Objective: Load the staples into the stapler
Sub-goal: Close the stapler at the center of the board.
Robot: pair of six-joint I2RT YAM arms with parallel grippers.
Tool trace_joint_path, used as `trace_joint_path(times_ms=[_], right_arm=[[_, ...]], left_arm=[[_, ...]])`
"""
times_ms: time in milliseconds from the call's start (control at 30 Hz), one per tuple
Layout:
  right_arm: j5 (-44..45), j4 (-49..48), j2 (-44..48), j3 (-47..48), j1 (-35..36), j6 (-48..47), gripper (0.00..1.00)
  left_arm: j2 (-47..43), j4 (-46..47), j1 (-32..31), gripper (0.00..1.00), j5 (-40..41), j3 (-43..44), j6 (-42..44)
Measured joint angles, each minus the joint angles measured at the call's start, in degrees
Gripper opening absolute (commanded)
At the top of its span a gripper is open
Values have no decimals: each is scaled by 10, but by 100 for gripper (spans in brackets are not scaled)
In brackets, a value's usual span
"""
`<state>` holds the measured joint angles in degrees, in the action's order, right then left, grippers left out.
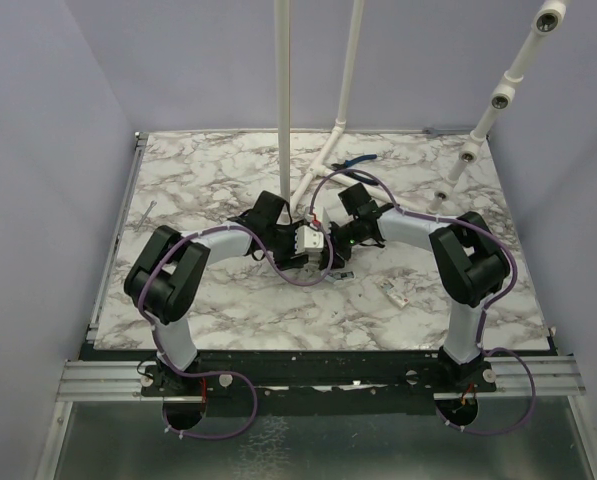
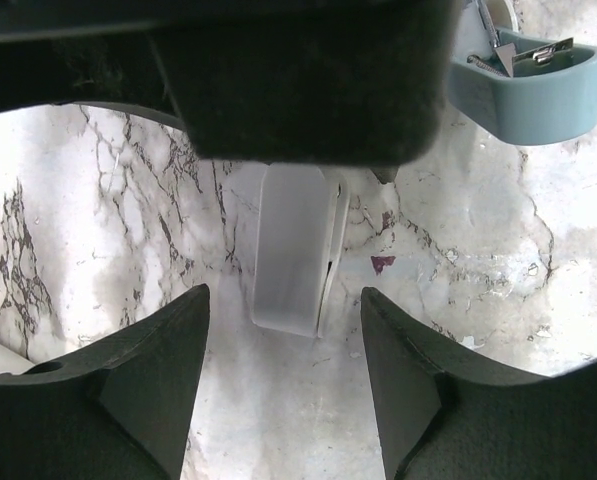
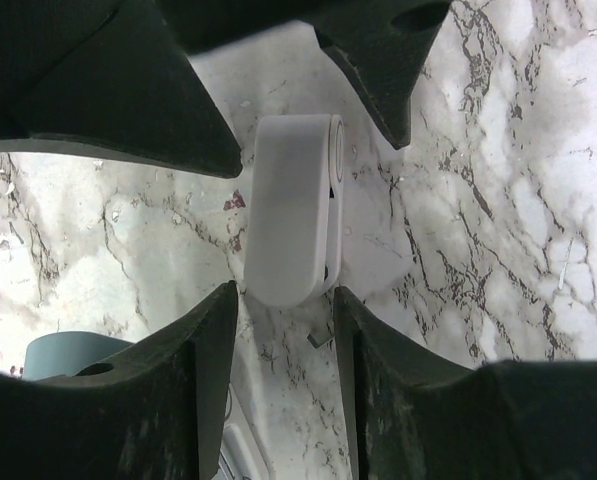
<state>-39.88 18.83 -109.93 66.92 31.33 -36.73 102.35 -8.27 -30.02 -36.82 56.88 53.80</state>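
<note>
In the top view both arms reach in over the grey-veined white marble table (image 1: 228, 300) and meet nose to nose at the middle of the frame, just below the foot of the tall white pipes (image 1: 283, 100). Between them, a white block of rounded plastic (image 2: 293, 250) lies flat on the marble, with a seam along one long side. In the left wrist view the left gripper (image 2: 283, 292) has its dark fingers (image 2: 168, 370) spread wide, one on each side of the block's near end, with bare marble showing between each finger and the block, so it holds nothing. In the right wrist view the right gripper (image 3: 284, 290) stands narrower, its fingers (image 3: 203, 380) just beside the block's other end; thin slivers of table show on both sides. The pale blue-green stapler with silvery metal inner parts (image 2: 528, 95) sits on the table apart from the block, at the upper right of the left wrist view and at the lower left of the right wrist view (image 3: 63, 350), and neither gripper grasps it.
</note>
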Motion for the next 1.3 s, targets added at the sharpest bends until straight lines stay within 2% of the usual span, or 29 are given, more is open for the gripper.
trace_joint_path(times_ms=[100, 167, 333, 433, 567, 700, 800, 933, 1000, 1133, 1300], right_arm=[[0, 11, 0, 3, -2, -4, 48], [0, 20, 0, 5, -6, -5, 48], [9, 42, 0, 13, -15, -8, 48], [12, 52, 0, 15, -23, -8, 48], [11, 58, 0, 15, -34, -7, 48], [10, 63, 0, 15, -56, -1, 49], [11, 64, 0, 15, -67, 7, 49], [12, 66, 0, 17, -71, 15, 49], [13, 69, 0, 19, -71, 20, 48], [17, 72, 0, 21, -72, 27, 48], [17, 72, 0, 21, -72, 30, 48]], left_arm=[[3, -5, 0, 57, -3, 4, 5], [10, -9, 0, 50, -6, 13, 10], [27, -25, 0, 38, -11, 40, 30], [34, -42, 0, 23, -13, 53, 43], [36, -58, 0, 9, -18, 61, 57], [36, -65, 3, 3, -28, 63, 61], [36, -72, 7, 6, -40, 63, 62], [36, -77, 9, 37, -50, 63, 62], [36, -77, 9, 47, -53, 63, 60], [37, -84, 9, 52, -54, 65, 59], [73, -140, 9, 53, -54, 118, 89]])
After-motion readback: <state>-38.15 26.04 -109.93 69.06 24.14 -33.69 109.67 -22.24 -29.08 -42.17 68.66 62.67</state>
